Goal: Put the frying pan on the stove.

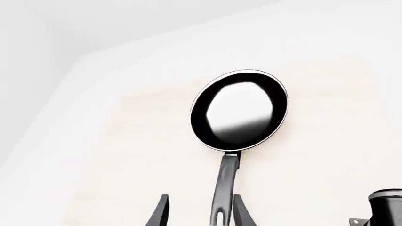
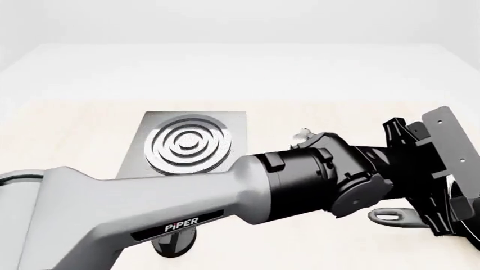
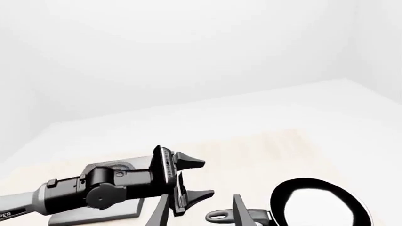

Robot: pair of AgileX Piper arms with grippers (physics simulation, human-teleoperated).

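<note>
The frying pan [image 1: 238, 110] is black with a glossy pale inside and lies on the table, its long dark handle [image 1: 225, 188] running back between my left gripper's [image 1: 201, 214] spread fingers. That gripper stands open, and the handle is nearer one finger. In the front view the left arm [image 2: 225, 202] reaches across to the right, where the handle's oval-holed end [image 2: 394, 215] shows; the pan itself is mostly hidden. The stove [image 2: 191, 143], a grey slab with ringed burner, lies left of the pan. My right gripper [image 3: 201, 214] is open, apart from the pan [image 3: 320, 205].
A black cylindrical object [image 1: 386, 207] sits at the edge of the left wrist view; what it is I cannot tell. A dark rounded object [image 2: 176, 244] is partly hidden under the left arm near the table's front. A small pale thing [image 2: 304, 134] shows behind the arm.
</note>
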